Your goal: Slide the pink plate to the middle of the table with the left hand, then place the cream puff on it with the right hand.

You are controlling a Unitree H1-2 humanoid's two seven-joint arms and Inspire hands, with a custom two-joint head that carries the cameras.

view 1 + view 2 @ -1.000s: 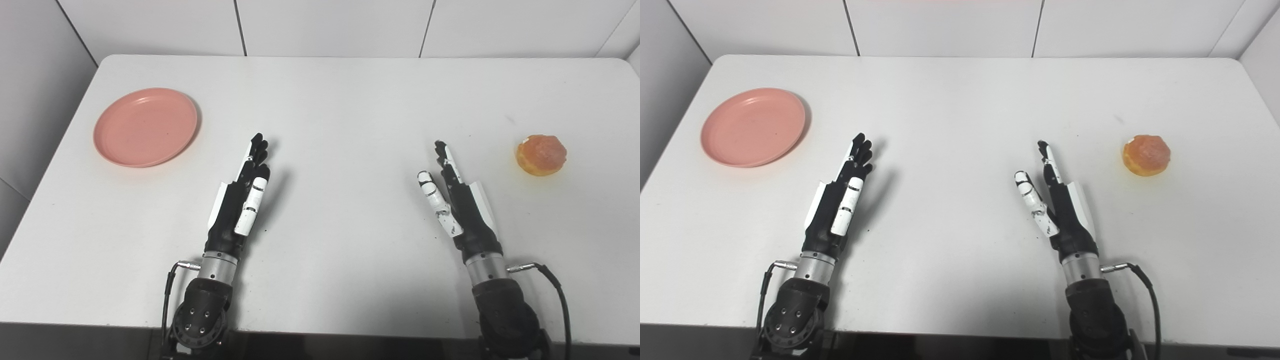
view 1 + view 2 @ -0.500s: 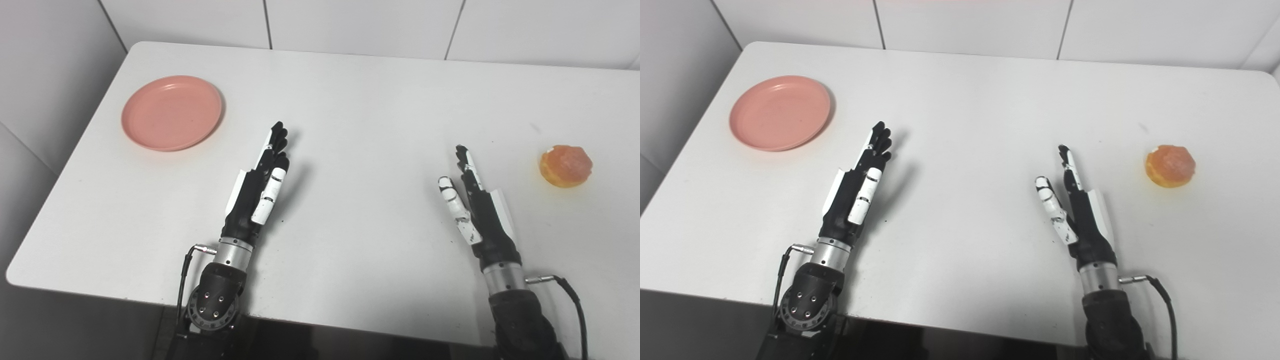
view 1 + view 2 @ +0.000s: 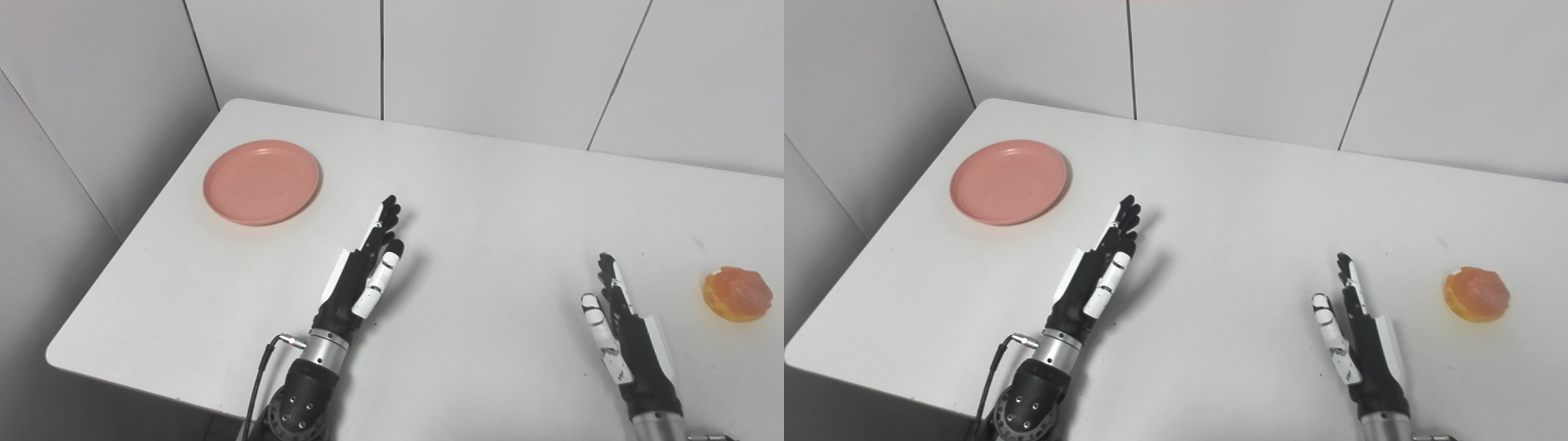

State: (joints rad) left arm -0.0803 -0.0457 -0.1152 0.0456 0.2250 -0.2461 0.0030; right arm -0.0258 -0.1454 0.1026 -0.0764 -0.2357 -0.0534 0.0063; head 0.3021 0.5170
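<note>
At ten o'clock on the white table [image 3: 490,202]: pink plate [image 3: 261,182], empty, near the far-left corner. At three o'clock: cream puff [image 3: 737,294], near the right edge. Left hand [image 3: 364,269]: fingers straight and close together, holding nothing, aimed toward one o'clock, well short of the plate. Right hand [image 3: 1360,337]: fingers extended, thumb splayed, holding nothing, well apart from the puff. Change over the last second: the head cameras swung left and up; objects and hands look unmoved. Judgement: sliding not yet begun.
</note>
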